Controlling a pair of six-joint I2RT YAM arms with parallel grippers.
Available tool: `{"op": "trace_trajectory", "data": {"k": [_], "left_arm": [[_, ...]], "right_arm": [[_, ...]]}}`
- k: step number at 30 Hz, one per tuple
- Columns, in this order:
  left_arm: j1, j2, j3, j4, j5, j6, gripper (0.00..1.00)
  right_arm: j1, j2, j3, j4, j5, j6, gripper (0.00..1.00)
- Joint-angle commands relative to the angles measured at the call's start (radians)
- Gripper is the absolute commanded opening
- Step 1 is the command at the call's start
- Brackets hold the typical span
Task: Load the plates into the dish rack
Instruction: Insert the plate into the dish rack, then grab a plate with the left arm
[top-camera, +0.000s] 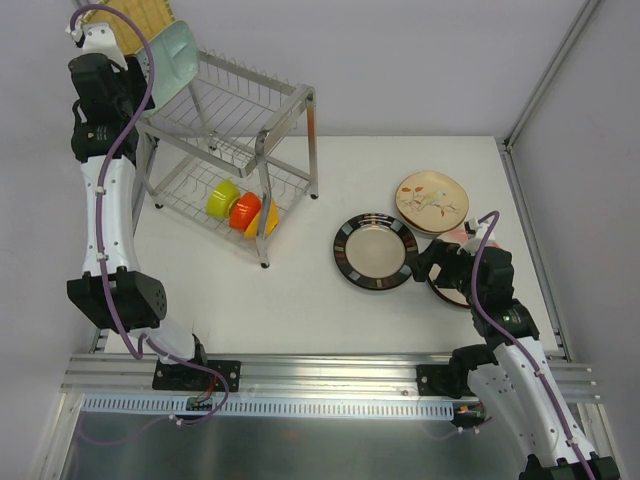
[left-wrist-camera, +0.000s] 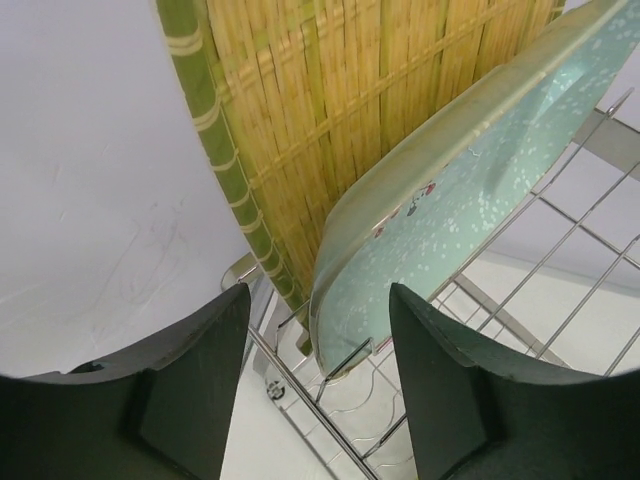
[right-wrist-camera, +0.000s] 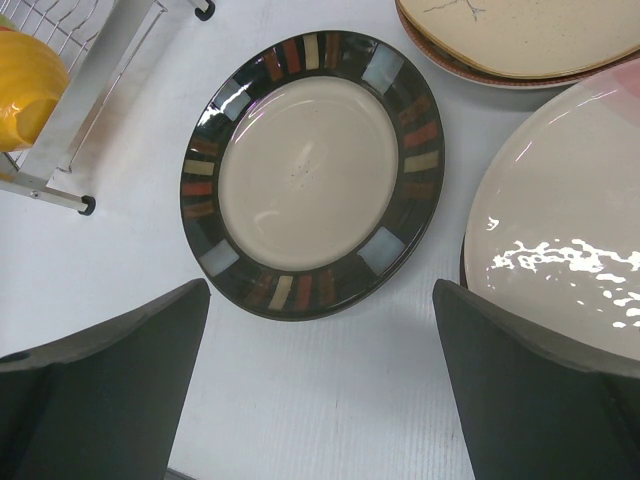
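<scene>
On white surface (top-camera: 300, 300), at least three plates (top-camera: 375, 250); two upright in dish rack (top-camera: 305, 96), three bowls (top-camera: 245, 210) below; left claw (left-wrist-camera: 320, 300) parted, right claw (right-wrist-camera: 320, 290) wide.

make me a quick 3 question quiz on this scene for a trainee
1. True or false: the teal plate stands upright in the top tier of the dish rack, next to the yellow woven plate.
2. Which plate lies flat on the table nearest the rack? A) the dark-rimmed plate B) the cream floral plate C) the teal plate
3. How many small bowls sit in the rack's lower tier?

Key: 1 true; 2 A; 3 three (green, orange, yellow).
</scene>
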Motion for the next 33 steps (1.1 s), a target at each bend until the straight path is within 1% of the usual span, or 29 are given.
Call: {"op": "trace_trajectory", "data": {"k": [1,2,6,8,12,16,20,24,25,27,28,32,33], "left_arm": [[0.008,-0.065,0.025,0.036,-0.011,-0.021,0.6],[0.007,-0.074,0.028,0.036,-0.009,-0.023,0.65],[0.007,-0.105,0.016,0.036,0.004,-0.033,0.78],[0.007,-0.131,-0.001,0.036,0.023,-0.076,0.84],[0.007,-0.196,-0.056,0.036,0.069,-0.131,0.9],[0.005,-0.292,-0.166,0.035,0.129,-0.185,0.95],[0.007,-0.439,-0.297,0.035,0.219,-0.225,0.98],[0.005,-0.593,-0.452,0.035,0.245,-0.25,0.99],[0.005,-0.658,-0.516,0.035,0.253,-0.25,0.99],[0.005,-0.725,-0.577,0.033,0.271,-0.248,0.99],[0.005,-0.789,-0.637,0.029,0.277,-0.251,0.99],[-0.036,-0.938,-0.778,-0.02,0.294,-0.259,0.99],[-0.045,-0.968,-0.807,-0.029,0.294,-0.273,0.99]], "right_arm": [[0.003,-0.005,0.01,0.035,0.005,-0.018,1.0],[0.003,-0.005,0.012,0.033,0.005,-0.02,1.0],[0.003,-0.009,0.019,0.024,0.002,-0.021,1.0],[0.003,-0.011,0.028,0.018,0.001,-0.021,1.0],[0.005,-0.011,0.047,0.006,0.009,-0.018,1.0],[0.003,-0.003,0.079,-0.027,0.019,-0.003,1.0],[0.005,0.003,0.105,-0.065,0.044,0.023,1.0],[0.003,0.028,0.128,-0.103,0.073,0.06,1.0],[0.003,0.043,0.134,-0.12,0.074,0.066,1.0],[0.003,0.061,0.153,-0.142,0.096,0.078,1.0],[0.005,0.08,0.159,-0.171,0.114,0.092,1.0],[-0.007,0.132,0.191,-0.229,0.185,0.12,0.99],[-0.01,0.143,0.2,-0.232,0.179,0.124,1.0]]}}
